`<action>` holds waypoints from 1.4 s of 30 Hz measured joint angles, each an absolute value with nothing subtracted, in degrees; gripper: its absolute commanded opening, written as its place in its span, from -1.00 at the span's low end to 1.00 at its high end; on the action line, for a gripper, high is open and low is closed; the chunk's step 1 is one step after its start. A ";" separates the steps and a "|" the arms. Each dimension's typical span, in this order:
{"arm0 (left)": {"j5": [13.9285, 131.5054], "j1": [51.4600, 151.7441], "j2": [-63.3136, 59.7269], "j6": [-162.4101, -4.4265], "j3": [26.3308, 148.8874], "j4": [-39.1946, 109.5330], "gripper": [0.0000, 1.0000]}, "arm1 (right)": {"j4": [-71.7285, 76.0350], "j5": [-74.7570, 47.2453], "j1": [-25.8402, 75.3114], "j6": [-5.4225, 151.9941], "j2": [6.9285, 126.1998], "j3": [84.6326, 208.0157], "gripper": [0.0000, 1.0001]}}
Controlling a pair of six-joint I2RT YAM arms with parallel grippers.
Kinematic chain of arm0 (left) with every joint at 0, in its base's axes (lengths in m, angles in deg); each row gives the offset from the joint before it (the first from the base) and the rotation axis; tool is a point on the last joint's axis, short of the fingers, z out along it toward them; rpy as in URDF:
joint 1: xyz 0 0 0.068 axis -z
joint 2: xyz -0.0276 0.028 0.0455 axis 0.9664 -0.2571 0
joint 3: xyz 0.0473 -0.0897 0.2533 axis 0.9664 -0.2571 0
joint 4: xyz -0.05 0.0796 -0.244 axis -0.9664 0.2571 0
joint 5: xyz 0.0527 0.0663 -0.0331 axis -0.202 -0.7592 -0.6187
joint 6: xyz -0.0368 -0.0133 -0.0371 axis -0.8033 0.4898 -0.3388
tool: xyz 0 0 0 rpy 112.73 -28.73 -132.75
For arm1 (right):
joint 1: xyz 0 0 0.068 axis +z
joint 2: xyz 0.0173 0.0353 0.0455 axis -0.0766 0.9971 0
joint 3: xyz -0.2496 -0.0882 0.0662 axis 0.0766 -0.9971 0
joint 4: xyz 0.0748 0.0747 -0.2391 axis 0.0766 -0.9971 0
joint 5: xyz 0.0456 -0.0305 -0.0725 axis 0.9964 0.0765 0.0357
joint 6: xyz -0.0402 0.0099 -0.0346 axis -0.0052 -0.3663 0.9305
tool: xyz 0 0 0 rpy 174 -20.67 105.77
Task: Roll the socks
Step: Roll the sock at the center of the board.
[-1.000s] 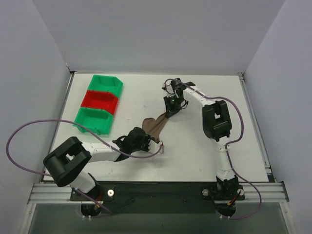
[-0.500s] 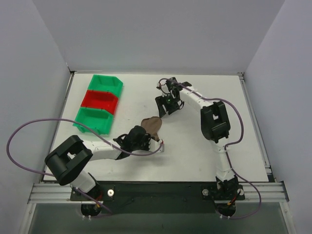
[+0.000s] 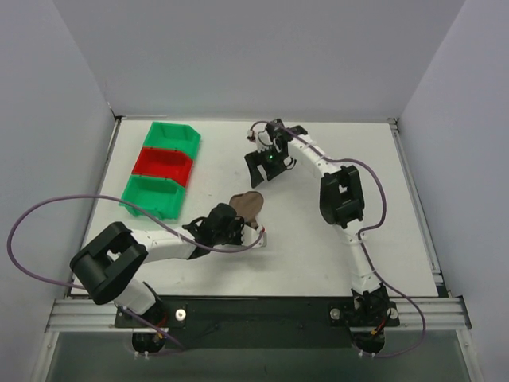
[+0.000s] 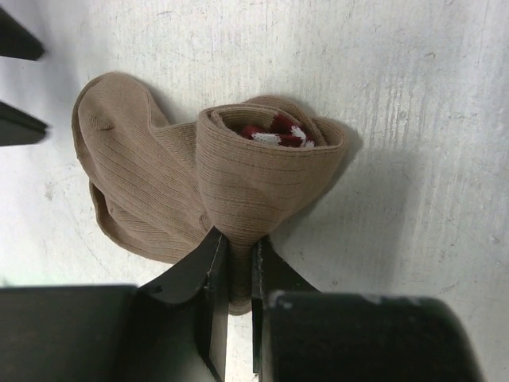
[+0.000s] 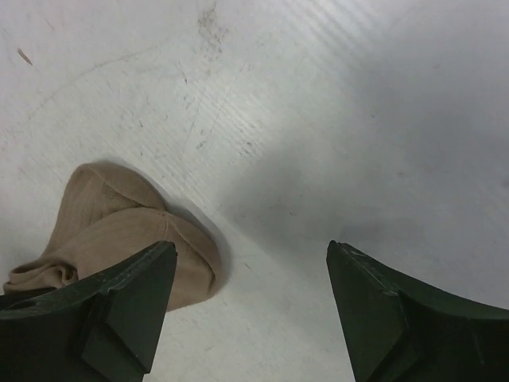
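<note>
The socks [image 3: 249, 204] are a tan knit bundle on the white table [image 3: 318, 255], left of centre. In the left wrist view the socks [image 4: 238, 179] are curled into a loose roll with the maroon, white-striped cuff [image 4: 274, 134] showing inside, and a flat toe flap lies to the left. My left gripper [image 4: 235, 248] is shut on the roll's lower fold; from above, the left gripper [image 3: 231, 224] sits at the bundle's near side. My right gripper [image 3: 259, 164] hovers open behind the bundle, apart from it. Between the right gripper's [image 5: 250, 248] fingers lies bare table, with the socks [image 5: 111, 231] at lower left.
Three small bins stand in a row at the back left: a green bin [image 3: 172, 137], a red bin [image 3: 165, 163] and a second green bin [image 3: 151, 195]. White walls enclose the table on three sides. A purple cable loops off the left edge.
My right gripper opened and let go of the stretched sock end, then drew back and to the left. The freed end fell back onto the bundle. The left gripper kept its hold.
</note>
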State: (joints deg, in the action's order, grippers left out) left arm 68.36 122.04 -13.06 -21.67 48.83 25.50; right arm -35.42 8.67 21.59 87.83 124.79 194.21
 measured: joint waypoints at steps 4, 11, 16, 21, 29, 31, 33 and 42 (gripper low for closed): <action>69.93 121.19 -12.49 -21.82 49.42 27.32 -1.00 | -37.37 10.59 23.03 89.60 126.93 196.03 0.62; 72.62 119.99 -11.16 -22.34 49.79 30.27 -1.00 | -40.10 14.83 25.61 91.30 128.42 197.19 0.63; 73.73 119.75 -10.39 -22.78 49.79 31.45 -1.00 | -41.04 17.21 26.94 91.70 129.79 199.29 0.59; 74.28 119.61 -9.91 -23.13 49.79 32.23 -1.00 | -41.70 17.93 28.47 91.70 131.43 201.80 0.47; 74.61 119.57 -9.52 -23.22 49.79 32.67 -1.00 | -41.63 17.56 29.98 92.05 131.61 201.34 0.01; 74.61 119.57 -9.48 -23.22 49.79 32.80 -1.00 | -41.63 16.71 30.20 91.94 131.61 201.30 -0.04; 74.61 119.57 -9.43 -23.20 49.79 32.85 -1.00 | -41.61 15.86 30.57 91.74 131.61 201.08 -0.22; 75.00 119.50 -8.71 -23.20 49.77 33.28 -1.00 | -41.76 12.78 32.10 90.45 131.67 200.68 -0.92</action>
State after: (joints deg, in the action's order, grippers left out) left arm 75.00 119.50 -8.71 -23.20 49.77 33.28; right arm -41.76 12.78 32.10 90.45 131.67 200.68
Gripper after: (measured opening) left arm 0.181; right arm 0.133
